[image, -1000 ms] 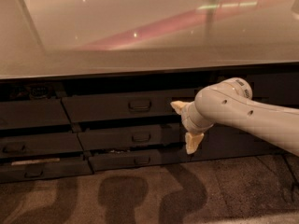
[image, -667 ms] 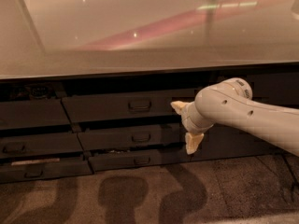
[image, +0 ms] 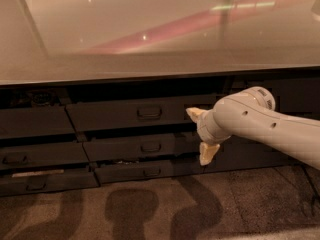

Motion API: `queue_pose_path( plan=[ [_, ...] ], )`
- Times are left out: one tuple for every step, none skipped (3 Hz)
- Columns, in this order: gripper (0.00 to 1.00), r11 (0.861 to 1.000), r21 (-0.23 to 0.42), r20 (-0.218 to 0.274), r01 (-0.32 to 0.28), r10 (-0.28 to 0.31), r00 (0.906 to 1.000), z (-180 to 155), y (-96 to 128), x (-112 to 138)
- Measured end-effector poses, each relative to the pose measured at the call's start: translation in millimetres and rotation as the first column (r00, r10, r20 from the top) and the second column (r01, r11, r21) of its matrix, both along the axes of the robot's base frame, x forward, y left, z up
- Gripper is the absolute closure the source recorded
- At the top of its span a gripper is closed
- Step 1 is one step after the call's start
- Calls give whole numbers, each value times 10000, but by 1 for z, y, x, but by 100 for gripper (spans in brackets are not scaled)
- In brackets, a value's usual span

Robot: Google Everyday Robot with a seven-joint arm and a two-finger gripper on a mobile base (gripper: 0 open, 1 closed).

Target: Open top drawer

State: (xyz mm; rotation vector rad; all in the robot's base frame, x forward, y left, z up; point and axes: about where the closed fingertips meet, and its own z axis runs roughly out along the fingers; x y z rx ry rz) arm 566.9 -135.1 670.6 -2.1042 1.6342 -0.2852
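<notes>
The top drawer (image: 110, 115) is the widest dark grey front just under the counter, with a small rectangular pull handle (image: 149, 113) at its centre. Its front stands a little proud of the cabinet. My gripper (image: 201, 134) is at the right end of this drawer front, to the right of the handle and apart from it. It is open, with one pale finger (image: 195, 113) up against the drawer's right end and the other finger (image: 207, 154) lower, in front of the drawers below. It holds nothing. My white arm (image: 260, 124) comes in from the right.
A pale glossy countertop (image: 160, 39) overhangs the drawers. Two shorter drawers (image: 142, 147) (image: 145, 171) sit below the top one, and more drawer fronts (image: 30, 159) are at the left. A dark cabinet panel (image: 295, 91) is behind the arm. The carpeted floor (image: 150, 209) lies in front.
</notes>
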Motion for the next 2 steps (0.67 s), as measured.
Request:
queue_pose_path(
  plan=[
    [0,9993,-48,199,375,-374,9991,10,-10,10],
    [0,9977,-54,-430,681,-683,9967,0,-24,36]
  ],
)
